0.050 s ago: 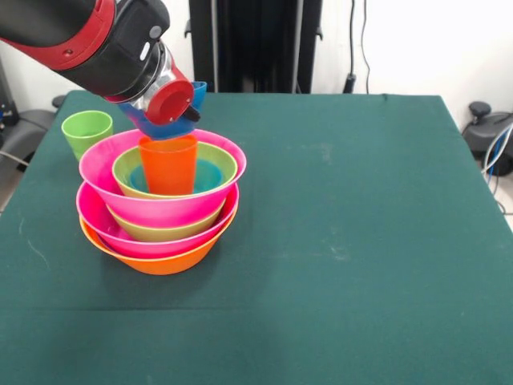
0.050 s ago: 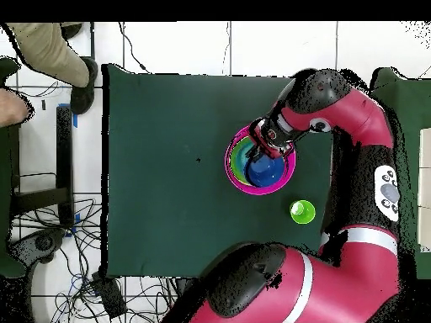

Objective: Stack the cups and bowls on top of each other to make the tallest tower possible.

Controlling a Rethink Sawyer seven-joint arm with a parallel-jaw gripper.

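Above the tower (image 1: 160, 216) on the green worktop (image 1: 345, 224), gripper (image 1: 183, 114) clamped on a tilted blue bowl (image 1: 164, 124) over the orange cup (image 1: 168, 164), green cup (image 1: 86, 131) just beside, person's leg (image 2: 52, 50) off the far edge.

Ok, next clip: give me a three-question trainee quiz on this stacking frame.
1. True or false: the green cup is part of the tower.
2. Which bowl is lowest? A pink, B orange, C green.
3. What does the tool hold above the orange cup?

Key: 1 false, it stands apart on the table. 2 B, the orange bowl. 3 a blue bowl.
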